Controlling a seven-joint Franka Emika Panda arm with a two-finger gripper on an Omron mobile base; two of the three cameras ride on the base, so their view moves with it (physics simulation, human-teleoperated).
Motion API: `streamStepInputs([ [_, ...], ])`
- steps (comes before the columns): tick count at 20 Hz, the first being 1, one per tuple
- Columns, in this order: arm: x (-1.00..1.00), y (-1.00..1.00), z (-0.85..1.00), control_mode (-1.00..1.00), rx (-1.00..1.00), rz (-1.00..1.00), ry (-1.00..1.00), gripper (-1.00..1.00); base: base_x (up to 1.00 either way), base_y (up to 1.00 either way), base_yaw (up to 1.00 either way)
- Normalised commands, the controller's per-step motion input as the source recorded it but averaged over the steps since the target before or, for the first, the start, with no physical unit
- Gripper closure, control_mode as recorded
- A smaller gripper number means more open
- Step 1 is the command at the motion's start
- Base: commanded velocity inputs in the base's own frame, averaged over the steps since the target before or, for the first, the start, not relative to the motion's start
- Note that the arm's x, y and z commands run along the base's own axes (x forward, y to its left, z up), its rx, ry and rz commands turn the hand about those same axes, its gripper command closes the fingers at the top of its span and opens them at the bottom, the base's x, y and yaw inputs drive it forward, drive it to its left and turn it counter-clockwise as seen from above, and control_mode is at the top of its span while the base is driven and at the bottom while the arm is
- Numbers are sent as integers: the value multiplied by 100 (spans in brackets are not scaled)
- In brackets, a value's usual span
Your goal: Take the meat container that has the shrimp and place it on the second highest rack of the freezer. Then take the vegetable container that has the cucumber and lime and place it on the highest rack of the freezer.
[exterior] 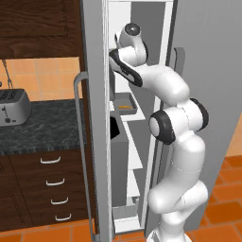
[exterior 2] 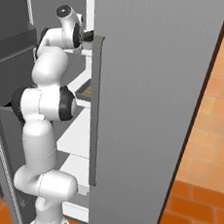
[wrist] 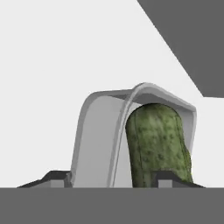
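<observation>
The vegetable container (wrist: 98, 135), a pale grey tray, rests on a white rack high in the freezer (exterior: 94, 118). The dark green cucumber (wrist: 157, 140) lies inside it; the lime is hidden. My gripper (wrist: 113, 179) is right at the tray's near end, open, with its fingertips (wrist: 57, 177) well apart on either side of the rim. From the base, the hand (exterior 2: 88, 34) reaches into the top of the compartment. One rack lower sits the meat container (exterior: 125, 104), also seen as the tray (exterior 2: 84, 94), with the orange shrimp (exterior: 124, 107) in it.
The freezer's doors (exterior 2: 150, 88) stand open on both sides of the arm, each with a long bar handle (exterior: 80, 142). White shelves (exterior 2: 77, 135) continue below. A toaster (exterior: 13, 106) sits on the dark counter (exterior: 47, 125) to the left, above drawers (exterior: 52, 179).
</observation>
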Motion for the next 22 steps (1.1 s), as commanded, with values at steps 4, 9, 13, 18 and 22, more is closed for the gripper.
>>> streamStepInputs([
  [4,-73,-1,0,-100,0,0,0,-100,0,0,0],
  [9,-64,-25,-30,-100,-3,0,0,-100,0,0,0],
  [13,-100,-64,-85,-100,-4,0,0,-100,0,0,0],
  [18,-100,-34,-54,-100,0,3,-3,-100,0,0,0],
  [22,-100,-6,-8,-100,0,6,-11,-100,0,0,0],
])
